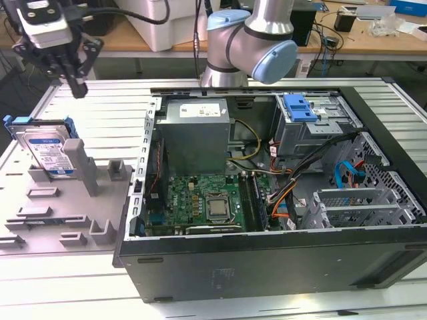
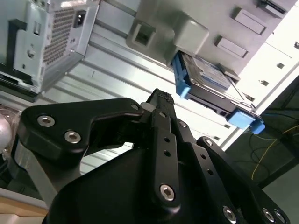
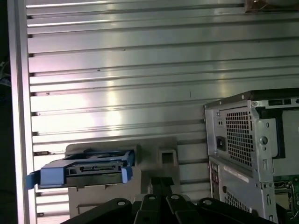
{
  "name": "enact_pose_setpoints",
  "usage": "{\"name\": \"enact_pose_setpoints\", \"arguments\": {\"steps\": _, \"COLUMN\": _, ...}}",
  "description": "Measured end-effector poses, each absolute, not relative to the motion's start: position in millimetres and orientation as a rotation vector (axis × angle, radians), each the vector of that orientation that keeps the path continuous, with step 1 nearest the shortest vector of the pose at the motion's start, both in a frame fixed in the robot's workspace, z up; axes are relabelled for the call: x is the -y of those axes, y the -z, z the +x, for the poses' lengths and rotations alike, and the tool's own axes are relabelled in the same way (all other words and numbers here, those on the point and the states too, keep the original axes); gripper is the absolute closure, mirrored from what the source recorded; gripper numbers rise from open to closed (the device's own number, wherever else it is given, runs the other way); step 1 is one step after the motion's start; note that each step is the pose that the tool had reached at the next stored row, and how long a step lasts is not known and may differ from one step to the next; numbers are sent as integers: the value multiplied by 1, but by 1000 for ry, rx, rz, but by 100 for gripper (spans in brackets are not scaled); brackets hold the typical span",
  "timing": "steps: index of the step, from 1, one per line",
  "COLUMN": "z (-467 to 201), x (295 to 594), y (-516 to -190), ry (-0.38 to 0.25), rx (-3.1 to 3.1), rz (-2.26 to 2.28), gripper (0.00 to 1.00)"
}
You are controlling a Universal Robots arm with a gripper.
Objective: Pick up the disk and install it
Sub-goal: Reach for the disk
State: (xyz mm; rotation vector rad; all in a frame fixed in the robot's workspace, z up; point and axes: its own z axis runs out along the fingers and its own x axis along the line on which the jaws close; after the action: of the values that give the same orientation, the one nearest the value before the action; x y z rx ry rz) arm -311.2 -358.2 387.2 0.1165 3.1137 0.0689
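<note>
While the disk stands on edge in its grey holder at the exterior view's left, I judge the task barely begun: nothing has been picked up and nothing installed. My gripper hangs at the upper left of that view, above the disk and apart from it. Its fingers are pressed together with nothing between them. The second wrist view shows the same closed tips pointing toward the disk's blue rail, with a gap between them. The holder carries the disk in one slot. The case lies open on its side across the centre and right of the exterior view. Inside I see the power supply toward the back, the motherboard in front of it, and loose cables running across to the right. The drive cage sits at the upper right of the case with a blue latch on top. I cannot tell from here whether its bay is free. What is left, as I judge it, is the whole job: grasp, carry, seat.
</note>
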Motion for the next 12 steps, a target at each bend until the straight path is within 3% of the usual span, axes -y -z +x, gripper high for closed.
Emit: {"name": "enact_pose_setpoints", "arguments": {"steps": 12, "z": -377, "x": 348, "y": -384, "ry": -69, "rx": -3114, "rz": 117, "gripper": 89}}
